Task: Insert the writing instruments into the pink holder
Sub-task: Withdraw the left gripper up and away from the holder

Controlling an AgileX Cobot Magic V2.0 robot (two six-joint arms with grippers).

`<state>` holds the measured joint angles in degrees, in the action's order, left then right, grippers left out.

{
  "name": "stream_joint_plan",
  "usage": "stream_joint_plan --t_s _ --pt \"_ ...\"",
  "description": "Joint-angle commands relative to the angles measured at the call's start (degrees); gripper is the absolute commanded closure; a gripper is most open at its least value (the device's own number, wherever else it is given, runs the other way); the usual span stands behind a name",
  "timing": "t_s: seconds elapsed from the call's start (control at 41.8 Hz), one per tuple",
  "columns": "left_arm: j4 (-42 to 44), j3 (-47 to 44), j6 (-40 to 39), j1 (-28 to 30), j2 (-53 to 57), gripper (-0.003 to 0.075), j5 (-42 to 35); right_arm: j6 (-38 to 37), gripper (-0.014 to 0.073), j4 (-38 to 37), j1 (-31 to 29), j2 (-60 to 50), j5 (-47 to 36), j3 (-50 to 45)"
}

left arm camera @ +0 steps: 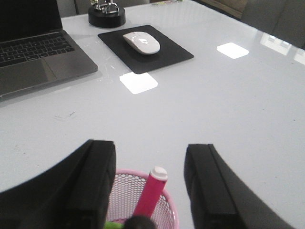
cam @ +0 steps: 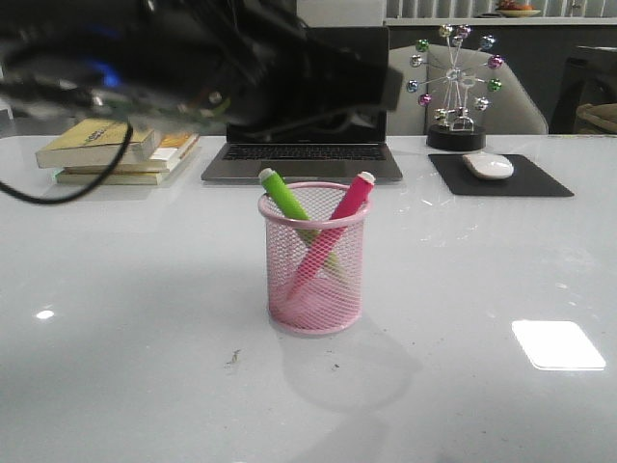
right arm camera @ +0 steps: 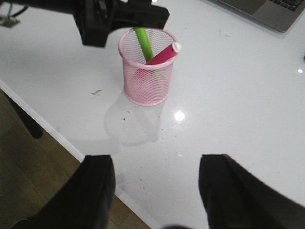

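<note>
The pink holder (cam: 315, 280) stands upright in the middle of the white table. Two writing instruments lean crossed inside it: the green marker (cam: 282, 196) tilts left and the magenta marker (cam: 349, 204) tilts right, white ends above the rim. My left gripper (left arm camera: 149, 148) hangs open just above the holder (left arm camera: 167, 202), with nothing held and the magenta marker (left arm camera: 150, 195) below the gap. The blurred left arm (cam: 193, 68) crosses the top of the front view. My right gripper (right arm camera: 155, 162) is open and empty over the table's near edge, well short of the holder (right arm camera: 145, 67).
Behind the holder sits an open laptop (cam: 304, 145), with stacked books (cam: 116, 149) to its left. At the back right a white mouse (cam: 488, 165) lies on a black pad (cam: 540, 178), next to a ferris-wheel ornament (cam: 455, 87). The table edge (right arm camera: 57, 129) drops to the floor.
</note>
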<state>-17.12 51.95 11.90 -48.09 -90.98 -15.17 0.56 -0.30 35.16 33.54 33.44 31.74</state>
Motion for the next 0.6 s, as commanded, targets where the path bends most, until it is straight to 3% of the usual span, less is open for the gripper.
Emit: stream_joint_plan --t_s 0.0,0.143,0.263,0.574 --pt "4.0 4.4 0.1 1.8 7.3 0.0311 10.6 0.5 0.0094 -0.8 0.0 -0.1 -4.0 1.6" --pt "12.6 9.4 0.1 3.7 13.4 0.0311 33.4 0.5 0.0094 -0.8 0.0 -0.1 -4.0 1.6" --pt "18.0 10.9 -0.5 3.9 18.0 0.0311 44.8 0.5 0.0094 -0.8 0.0 -0.1 -4.0 1.6" --pt "26.6 4.5 -4.7 3.7 29.6 0.0316 55.5 0.5 0.0094 -0.8 0.0 -0.1 -4.0 1.6"
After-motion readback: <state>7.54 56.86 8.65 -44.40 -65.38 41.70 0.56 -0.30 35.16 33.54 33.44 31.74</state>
